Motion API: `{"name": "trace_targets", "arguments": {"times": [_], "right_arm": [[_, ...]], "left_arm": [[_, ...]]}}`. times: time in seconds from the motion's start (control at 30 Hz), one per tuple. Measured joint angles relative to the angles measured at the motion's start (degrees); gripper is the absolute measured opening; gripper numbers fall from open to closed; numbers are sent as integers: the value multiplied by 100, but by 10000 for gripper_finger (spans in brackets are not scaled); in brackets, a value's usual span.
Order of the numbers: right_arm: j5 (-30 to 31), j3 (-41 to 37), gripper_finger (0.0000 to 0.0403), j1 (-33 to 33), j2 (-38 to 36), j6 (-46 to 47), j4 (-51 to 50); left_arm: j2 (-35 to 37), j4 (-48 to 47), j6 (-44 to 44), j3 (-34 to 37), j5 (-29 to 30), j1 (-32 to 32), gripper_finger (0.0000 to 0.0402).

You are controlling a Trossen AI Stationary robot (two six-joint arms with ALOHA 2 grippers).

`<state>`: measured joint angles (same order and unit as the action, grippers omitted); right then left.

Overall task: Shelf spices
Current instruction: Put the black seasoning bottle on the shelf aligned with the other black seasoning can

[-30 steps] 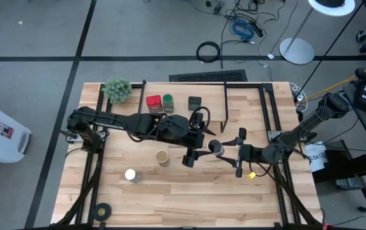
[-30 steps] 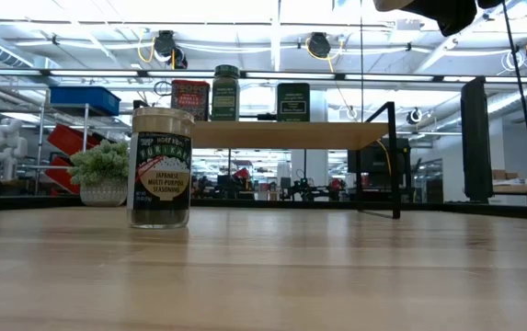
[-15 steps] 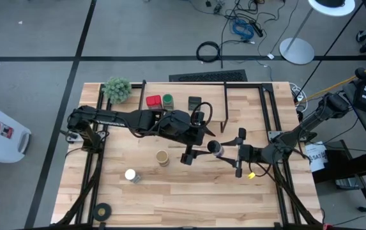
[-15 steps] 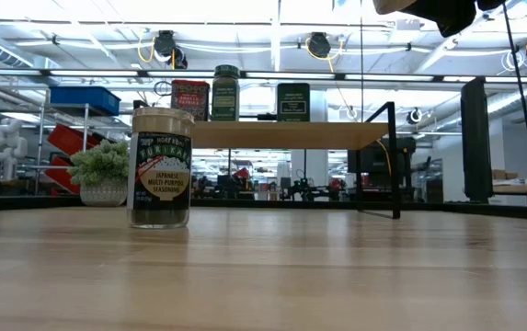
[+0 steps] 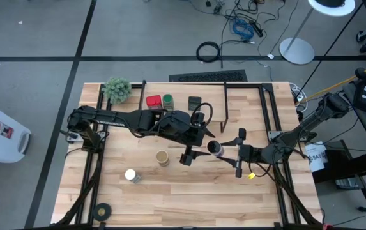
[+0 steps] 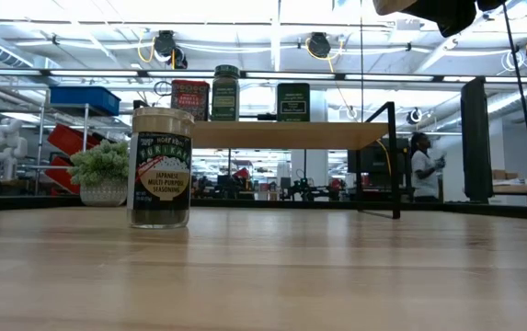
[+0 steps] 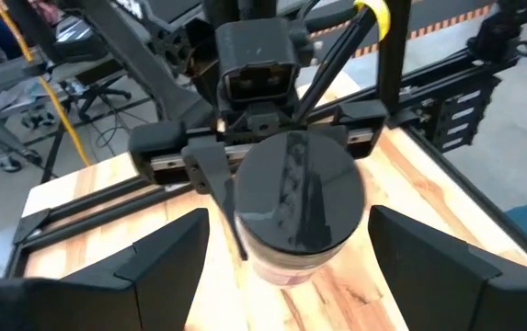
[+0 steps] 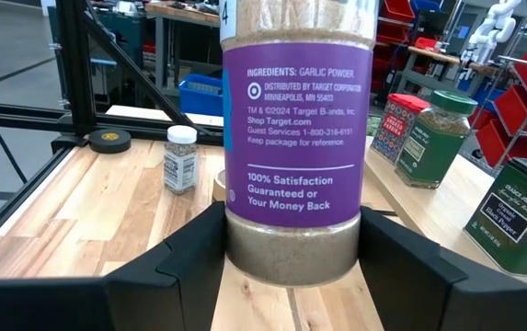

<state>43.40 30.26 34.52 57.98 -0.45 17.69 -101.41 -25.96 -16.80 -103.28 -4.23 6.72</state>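
A garlic powder jar [image 8: 292,119] with a purple label and a dark lid [image 7: 295,188] hangs over the table's middle, with my right gripper [image 5: 226,151] shut on it. My left gripper [image 7: 289,225] is open; its fingers stand on either side of the lid, with a gap showing on each side. The shelf [image 6: 281,134] carries a red tin [image 6: 190,99], a green-lidded jar [image 6: 225,92] and a dark square tin [image 6: 292,101]. A tan-topped seasoning jar [image 6: 161,167] and a white-lidded jar [image 5: 130,174] stand on the table. My right gripper pinches the jar's lower part, below the purple label [image 8: 291,241], between its two fingers. The fingers come about level from the table's right side. The jar stands upright in the hold, lid up, lifted clear of the table.
A fuzzy green plant ball [image 5: 117,89] sits at the table's far left, and a black tape roll [image 5: 102,209] near the front left corner. Black frame rails [image 5: 272,115] run along both table sides. A person [image 6: 422,167] stands far off in the room behind.
My left gripper has turned a little at the wrist while staying beside the jar's lid. The jar and my right gripper have kept still. A person has come into sight in the room behind the table.
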Motion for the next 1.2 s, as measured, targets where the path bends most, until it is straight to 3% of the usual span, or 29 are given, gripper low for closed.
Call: {"name": "trace_targets", "arguments": {"times": [0.8, 1.2], "right_arm": [[2, 0, 215, -4, 2, 2, -87], [7, 0, 215, -4, 2, 2, -87]], "left_arm": [[-223, 447, 146, 4, -149, 0, 305], [-226, 427, 122, 4, -127, -1, 251]]}}
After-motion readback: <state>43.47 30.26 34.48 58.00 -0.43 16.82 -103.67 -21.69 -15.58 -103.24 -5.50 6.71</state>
